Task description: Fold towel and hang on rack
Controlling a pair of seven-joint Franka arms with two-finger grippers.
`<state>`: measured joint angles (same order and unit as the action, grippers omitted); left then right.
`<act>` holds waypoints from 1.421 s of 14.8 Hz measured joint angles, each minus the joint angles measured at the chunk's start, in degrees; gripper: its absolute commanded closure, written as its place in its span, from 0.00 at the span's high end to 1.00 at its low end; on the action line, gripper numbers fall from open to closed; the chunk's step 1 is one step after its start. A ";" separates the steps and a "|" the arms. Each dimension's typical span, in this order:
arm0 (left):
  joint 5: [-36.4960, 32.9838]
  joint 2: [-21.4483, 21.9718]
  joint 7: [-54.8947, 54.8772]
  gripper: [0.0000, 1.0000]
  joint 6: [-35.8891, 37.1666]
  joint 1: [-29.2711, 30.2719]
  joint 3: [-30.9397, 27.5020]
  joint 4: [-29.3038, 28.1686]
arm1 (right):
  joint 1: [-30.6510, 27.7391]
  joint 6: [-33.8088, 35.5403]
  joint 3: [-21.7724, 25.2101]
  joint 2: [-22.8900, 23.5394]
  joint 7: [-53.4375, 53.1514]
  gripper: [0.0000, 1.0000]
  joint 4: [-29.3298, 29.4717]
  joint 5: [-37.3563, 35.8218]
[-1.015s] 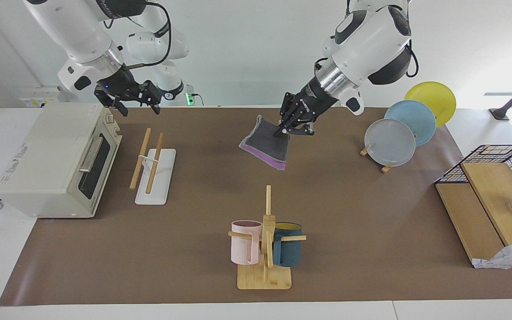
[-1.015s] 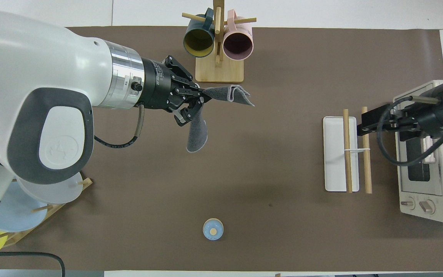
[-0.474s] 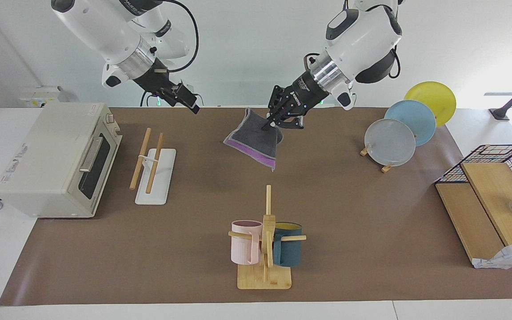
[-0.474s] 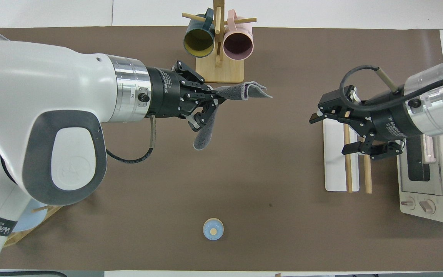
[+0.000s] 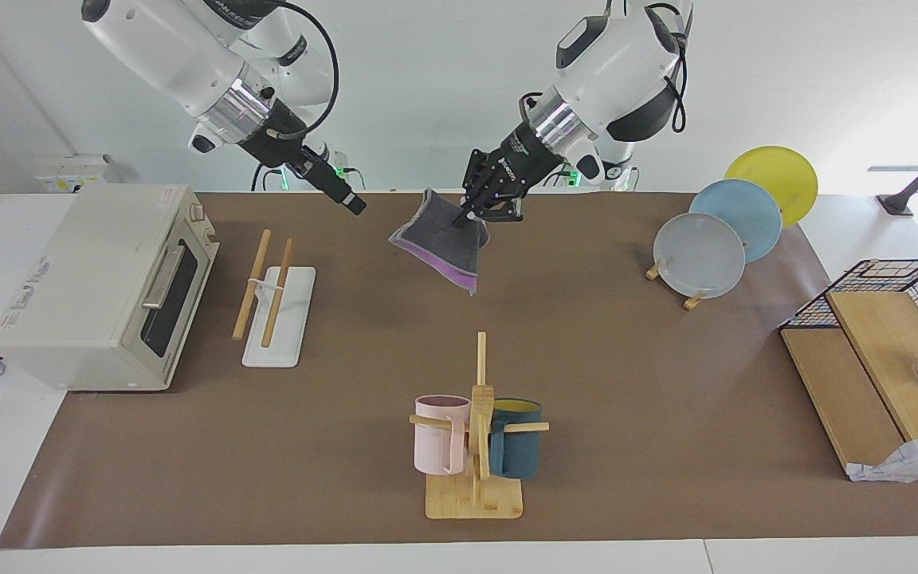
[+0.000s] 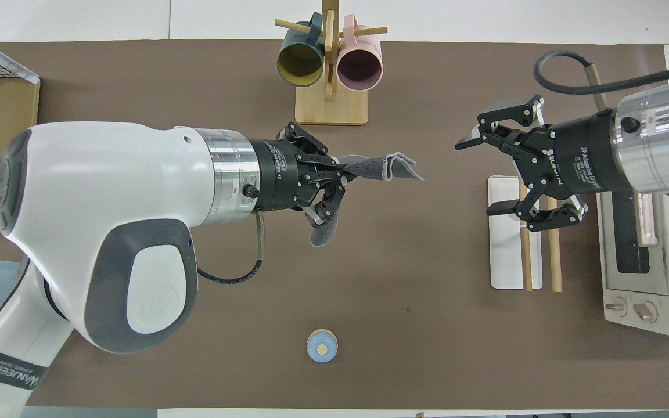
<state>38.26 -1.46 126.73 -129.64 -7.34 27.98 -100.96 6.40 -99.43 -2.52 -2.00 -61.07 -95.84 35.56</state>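
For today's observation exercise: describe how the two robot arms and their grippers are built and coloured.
Both arms have glossy white shells with dark grey panels and a silver wrist ring. The left gripper and the right gripper are black two-finger linkage hands with small white lettering. A black cable loops along each wrist.

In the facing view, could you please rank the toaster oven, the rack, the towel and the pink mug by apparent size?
1. toaster oven
2. rack
3. towel, though it hangs raised in the left gripper, so its rank against the rack is unsure
4. pink mug

My left gripper [image 5: 465, 214] carries the towel [image 5: 445, 243] toward my right gripper [image 5: 351, 204], which swings out from above the oven [image 5: 100, 283].
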 measured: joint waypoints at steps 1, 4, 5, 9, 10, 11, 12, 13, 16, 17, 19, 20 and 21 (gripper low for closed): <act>0.00 0.26 -0.12 0.00 -0.02 0.00 0.00 -0.23 | 0.27 -1.36 -0.09 0.35 -1.67 1.00 -0.22 2.02; 0.50 0.87 -0.67 0.00 -0.07 0.00 -0.01 -0.57 | 1.42 -5.98 -0.20 2.08 -4.91 1.00 -0.28 5.42; 0.94 0.98 -1.06 0.00 -0.08 0.00 -0.01 -0.64 | 2.31 -7.17 -0.24 2.59 -5.28 1.00 -0.29 5.66; 2.10 1.27 -1.69 0.00 -0.38 0.00 -0.01 -0.70 | 3.71 -7.03 -0.32 3.22 -6.22 1.00 -0.29 5.99; 2.13 1.30 -1.70 0.00 -0.46 0.00 -0.01 -0.71 | 3.71 -6.41 -0.30 3.21 -6.23 1.00 -0.29 6.09; 2.14 1.32 -1.71 0.00 -0.53 0.00 -0.01 -0.71 | 3.71 -6.31 -0.29 3.21 -6.23 1.00 -0.29 6.11; 2.15 1.35 -1.74 0.00 -0.58 0.00 -0.01 -0.72 | 3.71 -6.31 -0.29 3.21 -6.23 1.00 -0.29 6.19; 2.17 1.42 -1.77 0.00 -0.64 0.00 -0.01 -0.72 | 3.71 -6.33 -0.29 3.21 -6.24 0.97 -0.30 6.68; 2.72 1.65 -1.83 0.00 -1.00 -0.01 0.00 -0.84 | 3.84 -7.32 -0.27 3.21 -6.34 0.84 -0.29 8.74; 2.82 1.72 -1.83 0.00 -1.15 -0.01 0.00 -0.95 | 4.09 -8.04 -0.28 3.20 -6.86 0.78 -0.29 8.85; 2.95 1.90 -1.85 0.00 -1.50 -0.01 0.00 -1.41 | 4.91 -8.78 -0.34 3.20 -8.07 0.62 -0.29 8.89; 2.97 1.97 -1.88 0.00 -1.69 -0.01 0.00 -1.61 | 5.22 -8.93 -0.34 3.20 -8.30 0.60 -0.29 8.92; 2.97 2.08 -1.89 0.00 -1.93 -0.01 0.00 -1.79 | 5.34 -9.03 -0.35 3.20 -8.42 0.59 -0.29 8.99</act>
<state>41.23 0.62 124.84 -131.57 -7.35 27.98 -102.74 11.74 -108.45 -2.87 1.20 -69.49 -96.13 44.55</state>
